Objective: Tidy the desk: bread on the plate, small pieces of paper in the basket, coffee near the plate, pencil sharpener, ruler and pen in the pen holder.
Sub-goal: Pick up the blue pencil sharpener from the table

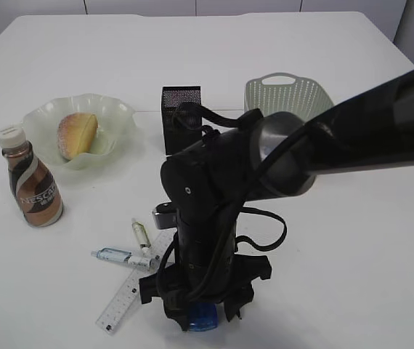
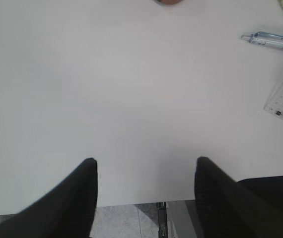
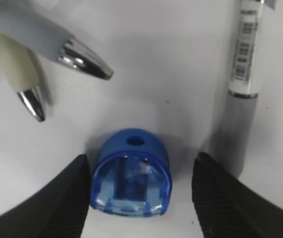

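1. The white worktop (image 1: 352,240) fills the scene, and the right arm (image 1: 279,153) sweeps in from the far right, elbow bent, dropping straight down at the near middle.
2. Far right sits the green basket (image 1: 288,94), upright, with nothing showing inside from this angle.
3. Far left, the wavy glass plate (image 1: 47,116) has the bread (image 1: 76,135) lying in it.
4. Just near-left of the plate stands the coffee bottle (image 1: 33,185), upright, cap on.
5. The black mesh pen holder (image 1: 180,109) stands in the far middle, between plate and basket, partly behind the arm.
6. Near middle-left lies the ruler (image 1: 129,294), flat and slanted, its far end under a pale blue pen (image 1: 118,255); a yellowish pen (image 1: 141,235) lies just beyond.
7. The right gripper (image 3: 134,191) hangs low over the blue pencil sharpener (image 3: 131,173), jaws spread on either side of it, not touching; a grey pen (image 3: 241,99) lies just right of it.
8. The left gripper (image 2: 146,191) hovers at the near edge over bare worktop, jaws released, nothing between them.
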`<move>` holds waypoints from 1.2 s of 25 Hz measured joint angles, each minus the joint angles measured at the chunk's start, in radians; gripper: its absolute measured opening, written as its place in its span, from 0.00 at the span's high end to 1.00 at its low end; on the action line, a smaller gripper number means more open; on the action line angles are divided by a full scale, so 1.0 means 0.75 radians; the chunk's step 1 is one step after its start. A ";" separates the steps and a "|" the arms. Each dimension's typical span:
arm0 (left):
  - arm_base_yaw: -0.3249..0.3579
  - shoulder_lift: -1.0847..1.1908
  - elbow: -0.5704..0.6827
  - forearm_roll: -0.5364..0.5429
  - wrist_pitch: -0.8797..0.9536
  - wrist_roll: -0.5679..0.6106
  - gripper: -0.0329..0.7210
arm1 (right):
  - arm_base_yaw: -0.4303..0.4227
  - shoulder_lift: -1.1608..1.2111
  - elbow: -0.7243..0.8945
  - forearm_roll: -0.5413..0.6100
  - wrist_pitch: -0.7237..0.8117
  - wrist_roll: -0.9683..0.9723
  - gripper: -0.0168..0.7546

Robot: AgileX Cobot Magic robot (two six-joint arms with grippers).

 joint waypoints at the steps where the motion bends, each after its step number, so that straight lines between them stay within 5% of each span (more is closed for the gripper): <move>1: 0.000 0.000 0.000 0.000 0.000 0.000 0.36 | 0.000 0.000 0.000 0.000 0.000 0.000 0.37; 11: 0.000 0.000 0.000 0.000 0.000 0.000 0.36 | 0.000 0.002 0.000 -0.018 -0.002 0.000 0.38; 18: 0.000 0.000 0.000 0.000 0.000 0.000 0.37 | 0.000 0.002 -0.003 -0.026 -0.002 0.000 0.58; 30: 0.000 0.000 0.000 0.000 0.000 0.000 0.37 | 0.000 0.002 -0.063 -0.104 0.157 -0.050 0.60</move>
